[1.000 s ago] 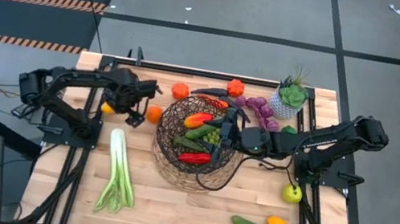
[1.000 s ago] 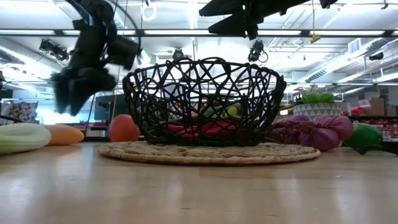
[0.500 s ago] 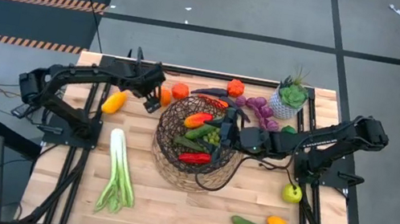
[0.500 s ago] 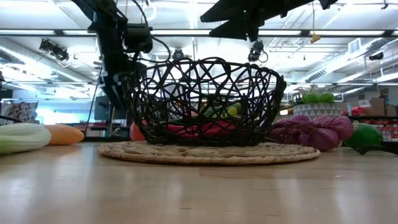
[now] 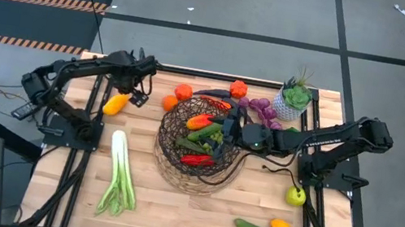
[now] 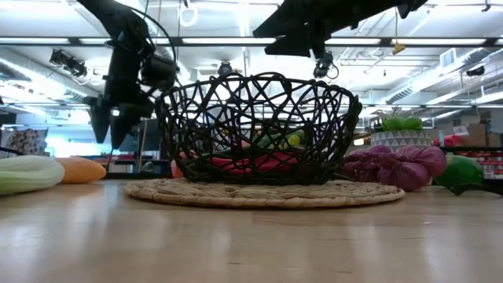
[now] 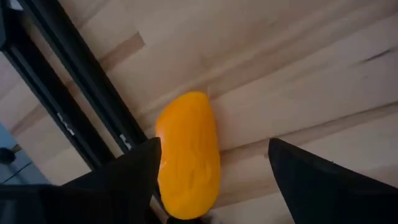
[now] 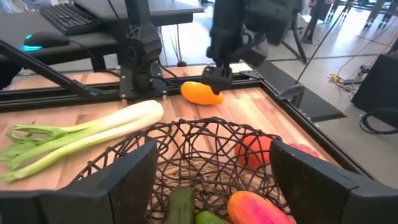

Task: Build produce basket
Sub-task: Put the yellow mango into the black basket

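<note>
From above, the basket (image 5: 198,147) sits mid-table (image 5: 170,207), holding peppers and cucumbers. The left tool (image 5: 136,96) hangs by an orange pepper (image 5: 115,103); the right tool (image 5: 226,131) is over the basket, a leek (image 5: 120,174) in front.

At table height, the left tool (image 6: 108,126) hangs left of the basket (image 6: 259,134).

The left wrist shows fingers (image 7: 140,171) spread wide, empty, around the pepper (image 7: 186,152).

The right wrist shows fingers (image 8: 134,177) wide, empty, above the basket (image 8: 199,155).

No writing is readable.

Basket (image 8: 186,146) rim, leek (image 8: 81,134) beyond, orange pepper (image 8: 201,93) under left gripper (image 8: 217,76)
</note>
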Robot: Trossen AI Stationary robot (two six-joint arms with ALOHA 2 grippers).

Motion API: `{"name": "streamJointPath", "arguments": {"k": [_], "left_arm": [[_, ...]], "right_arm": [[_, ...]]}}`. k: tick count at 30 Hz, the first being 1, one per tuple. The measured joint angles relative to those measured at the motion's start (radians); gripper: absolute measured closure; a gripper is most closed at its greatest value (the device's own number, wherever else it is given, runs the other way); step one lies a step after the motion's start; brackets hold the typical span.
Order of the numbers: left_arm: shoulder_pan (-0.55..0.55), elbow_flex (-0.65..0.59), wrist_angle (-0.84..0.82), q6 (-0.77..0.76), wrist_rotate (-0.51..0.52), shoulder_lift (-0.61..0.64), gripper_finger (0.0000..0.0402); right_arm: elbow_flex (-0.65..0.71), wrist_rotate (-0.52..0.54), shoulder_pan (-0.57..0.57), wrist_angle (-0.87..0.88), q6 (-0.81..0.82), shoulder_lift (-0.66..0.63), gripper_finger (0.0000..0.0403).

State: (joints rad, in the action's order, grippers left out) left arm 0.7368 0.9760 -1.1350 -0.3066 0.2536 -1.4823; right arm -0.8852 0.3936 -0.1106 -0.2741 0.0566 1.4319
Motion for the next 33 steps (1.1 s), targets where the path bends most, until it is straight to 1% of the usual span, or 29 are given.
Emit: {"name": "streamJointPath", "arguments": {"k": [4, 10, 13, 17, 21, 25, 33], "left_arm": [[0.026, -0.001, -0.051, -0.022, 0.021, -0.101, 0.01], [0.063, -0.002, -0.058, -0.022, 0.024, -0.223, 0.01], [0.066, -0.002, -0.058, -0.018, 0.015, -0.245, 0.01], [0.066, -0.002, -0.058, -0.003, -0.039, -0.254, 0.01], [0.065, -0.002, -0.058, 0.004, -0.045, -0.253, 0.0106], [0.062, -0.002, -0.058, 0.012, -0.044, -0.253, 0.0135], [0.029, -0.002, -0.07, 0.041, -0.045, -0.253, 0.0228]], "right_arm": [[0.0, -0.002, 0.002, 0.0, -0.005, 0.0, 0.0089], [0.0, -0.002, 0.001, 0.001, -0.007, 0.0, 0.0089], [0.0, -0.002, 0.001, 0.022, -0.007, 0.0, 0.0089], [0.0, -0.002, 0.001, 0.066, 0.006, 0.0, 0.0089], [0.0, -0.002, 0.003, 0.094, 0.022, 0.0, 0.0089], [0.0, -0.002, 0.003, 0.107, 0.03, 0.0, 0.0089], [0.0, -0.002, 0.003, 0.106, 0.03, 0.0, 0.0089]]}}
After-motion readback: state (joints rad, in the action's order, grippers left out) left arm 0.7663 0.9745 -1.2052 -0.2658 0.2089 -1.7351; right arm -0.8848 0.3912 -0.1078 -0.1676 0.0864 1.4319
